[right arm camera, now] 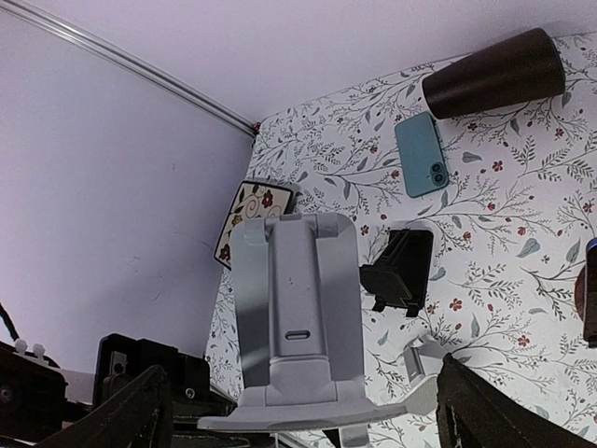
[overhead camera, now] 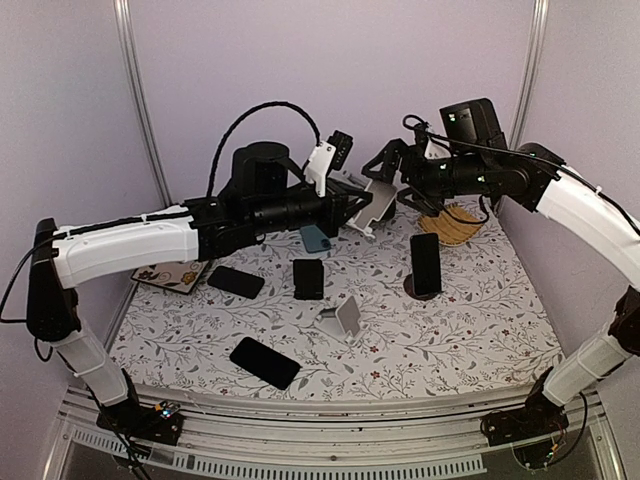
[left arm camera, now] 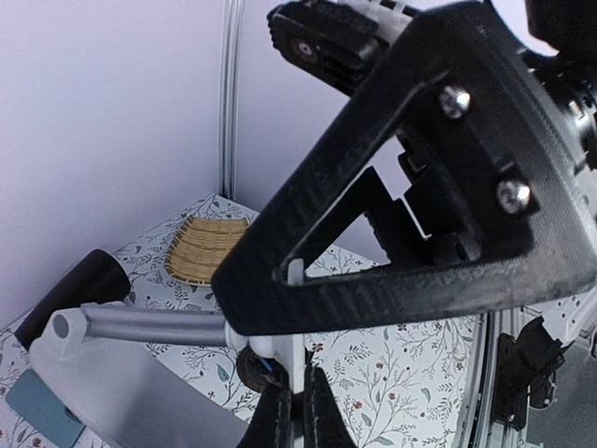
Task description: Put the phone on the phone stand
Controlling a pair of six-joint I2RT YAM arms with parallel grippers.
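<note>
Aloft, left jaws pinch the grey phone stand (overhead camera: 377,203); right jaws gape wide near it.

Two silver phone stands: a big stand (overhead camera: 378,200) and a small stand (overhead camera: 343,318). One teal phone (overhead camera: 315,238). Three black phones: leftmost phone (overhead camera: 236,281), nearest phone (overhead camera: 265,362), upright phone (overhead camera: 425,264). One black slab (overhead camera: 308,278), phone or stand unclear. One woven tray (overhead camera: 450,226). One floral tile (overhead camera: 170,275). One dark brown tapered object (right arm camera: 494,73)
</note>
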